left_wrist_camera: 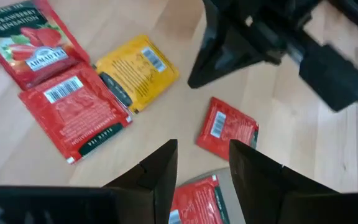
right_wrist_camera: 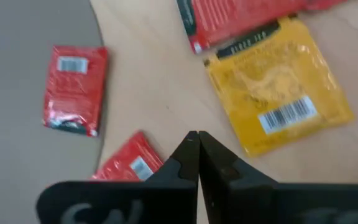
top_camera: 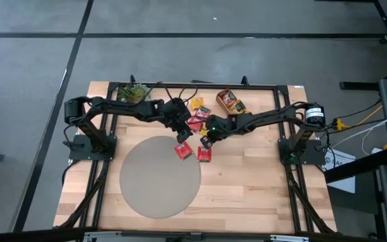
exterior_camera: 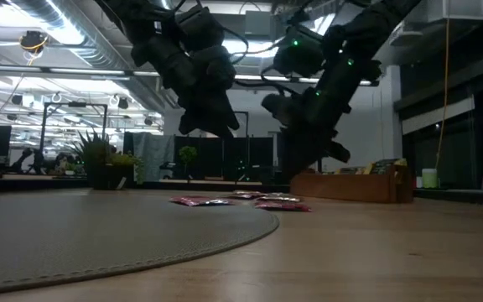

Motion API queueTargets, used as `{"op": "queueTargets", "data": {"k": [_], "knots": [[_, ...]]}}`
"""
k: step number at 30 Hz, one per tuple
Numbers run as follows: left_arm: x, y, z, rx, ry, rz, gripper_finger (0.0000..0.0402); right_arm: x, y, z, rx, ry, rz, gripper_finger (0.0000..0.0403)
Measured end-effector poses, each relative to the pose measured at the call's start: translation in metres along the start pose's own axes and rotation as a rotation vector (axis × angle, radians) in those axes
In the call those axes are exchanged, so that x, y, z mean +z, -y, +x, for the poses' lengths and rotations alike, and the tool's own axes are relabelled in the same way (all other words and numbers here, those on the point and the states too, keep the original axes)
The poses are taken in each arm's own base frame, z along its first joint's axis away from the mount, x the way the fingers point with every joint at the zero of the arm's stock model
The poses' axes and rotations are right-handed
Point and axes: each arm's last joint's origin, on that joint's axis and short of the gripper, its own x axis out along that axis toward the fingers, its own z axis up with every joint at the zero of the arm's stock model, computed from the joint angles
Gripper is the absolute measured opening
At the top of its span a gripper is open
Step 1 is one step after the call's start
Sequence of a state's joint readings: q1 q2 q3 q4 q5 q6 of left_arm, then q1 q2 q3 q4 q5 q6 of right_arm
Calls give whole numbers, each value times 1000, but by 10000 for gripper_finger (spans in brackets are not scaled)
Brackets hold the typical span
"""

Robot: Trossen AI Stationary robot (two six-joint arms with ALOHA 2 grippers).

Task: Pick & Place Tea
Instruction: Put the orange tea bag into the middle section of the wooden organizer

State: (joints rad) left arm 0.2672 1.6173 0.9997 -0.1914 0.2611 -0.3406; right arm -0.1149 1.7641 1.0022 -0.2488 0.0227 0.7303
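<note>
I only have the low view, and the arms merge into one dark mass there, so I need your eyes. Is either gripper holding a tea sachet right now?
Observer: No. The right gripper is shut with nothing between its fingers.
Operator: And the left one?
Observer: The left gripper is open and empty, hanging above a red sachet.
Operator: Is that sachet on the mat?
Observer: Yes, it lies just inside the edge of the round mat. A second red sachet lies beside it on the bare wood.
</note>
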Motion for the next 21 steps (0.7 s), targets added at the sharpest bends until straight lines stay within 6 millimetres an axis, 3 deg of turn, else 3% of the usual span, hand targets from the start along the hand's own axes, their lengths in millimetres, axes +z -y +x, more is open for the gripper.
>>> {"op": "queueTargets", "data": {"k": [6, 10, 15, 21], "knots": [[-2, 6, 2, 49, 14, 99, 141, 10, -18, -12, -73, 79, -46, 4], [-3, 9, 3, 57, 17, 115, 141, 14, -11, -13, -184, 134, -71, 6], [-3, 10, 3, 56, 16, 107, 141, 11, 8, 2, -222, 65, -51, 4], [-5, 10, 3, 59, 4, 92, 141, 9, 10, 11, -213, 42, -48, 5]]}}
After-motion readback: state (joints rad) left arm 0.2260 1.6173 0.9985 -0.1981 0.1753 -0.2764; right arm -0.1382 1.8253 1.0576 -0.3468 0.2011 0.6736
